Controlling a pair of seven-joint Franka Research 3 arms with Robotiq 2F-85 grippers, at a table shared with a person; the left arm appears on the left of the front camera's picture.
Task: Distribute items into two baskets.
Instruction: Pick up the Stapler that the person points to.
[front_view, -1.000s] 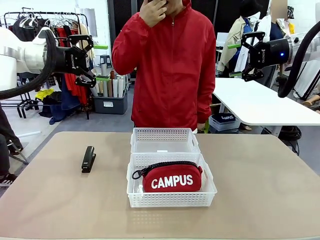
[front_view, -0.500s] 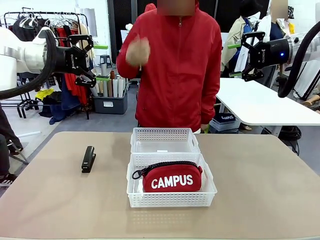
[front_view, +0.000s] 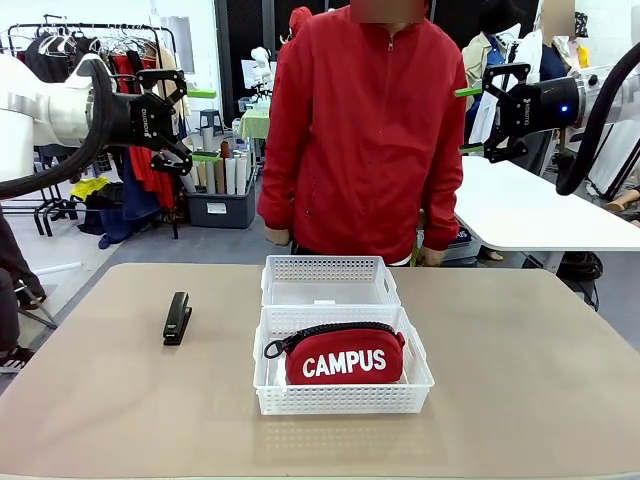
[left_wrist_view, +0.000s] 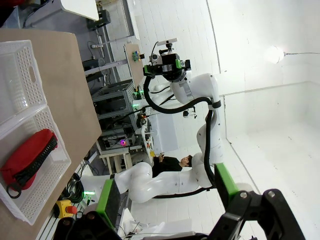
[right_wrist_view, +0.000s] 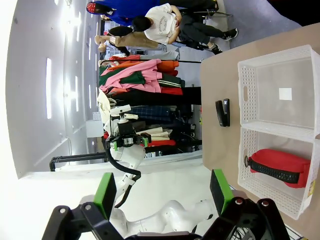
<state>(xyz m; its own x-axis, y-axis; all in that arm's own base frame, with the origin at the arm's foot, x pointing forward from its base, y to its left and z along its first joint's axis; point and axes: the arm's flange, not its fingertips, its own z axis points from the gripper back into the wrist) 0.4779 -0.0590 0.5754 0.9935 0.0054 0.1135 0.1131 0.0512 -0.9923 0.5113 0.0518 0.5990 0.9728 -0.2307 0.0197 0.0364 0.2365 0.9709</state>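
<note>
The red CAMPUS pouch (front_view: 343, 355) lies in the nearer white basket (front_view: 343, 402). Behind it, touching end to end, the second basket (front_view: 330, 268) holds nothing. The black stapler (front_view: 177, 318) rests on the table left of the baskets. My left gripper (front_view: 195, 122) hangs high at the left, open, holding nothing. High at the right, my right gripper (front_view: 470, 120) is open too. In the left wrist view my left gripper (left_wrist_view: 167, 195) looks over the pouch (left_wrist_view: 27, 157). My right gripper (right_wrist_view: 162, 192) has the stapler (right_wrist_view: 223, 112), the pouch (right_wrist_view: 280, 167) and the unfilled basket (right_wrist_view: 245, 90) far below it.
A person in a red jacket (front_view: 360, 130) stands at the table's far edge, hands (front_view: 275, 236) down at the sides. The tan tabletop (front_view: 520, 380) has free room on both sides of the baskets. A white table (front_view: 530, 215) stands behind at the right.
The person lowered the raised hand from the face to the side and shifted slightly right. Both arms, the baskets, pouch and stapler stayed put.
</note>
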